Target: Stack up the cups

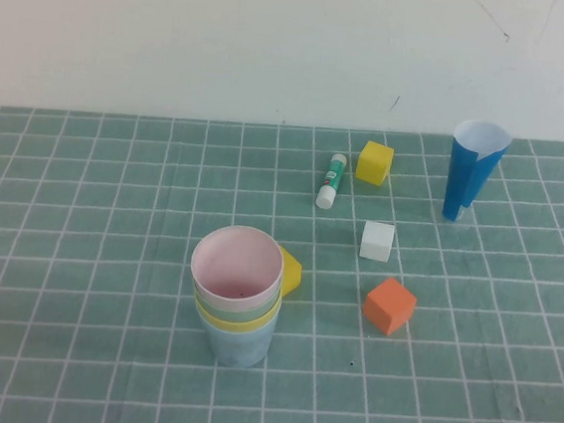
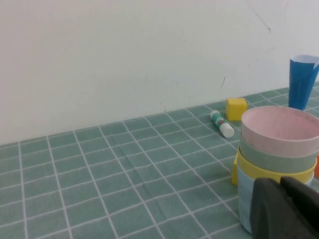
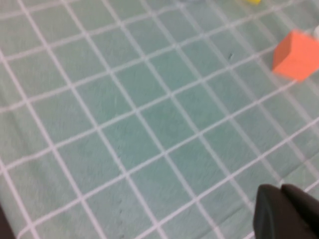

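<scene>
four cups (image 1: 237, 292) stand nested upright in one stack near mid table, pink on top, then green, yellow, blue. we see the left gripper (image 2: 285, 206) pressed together, empty, at the near left corner, well away from the stack. right gripper (image 3: 285, 211), also closed w/ nothing, hangs over bare tile (image 3: 124, 124). stacking looks done. beyond: green grid cloth (image 1: 78, 252), white wall (image 1: 229, 36).

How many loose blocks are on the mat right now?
4: yellow block near the glue stick, white block mid-mat, orange block nearer, second yellow block partly hidden behind the cup stack.
</scene>
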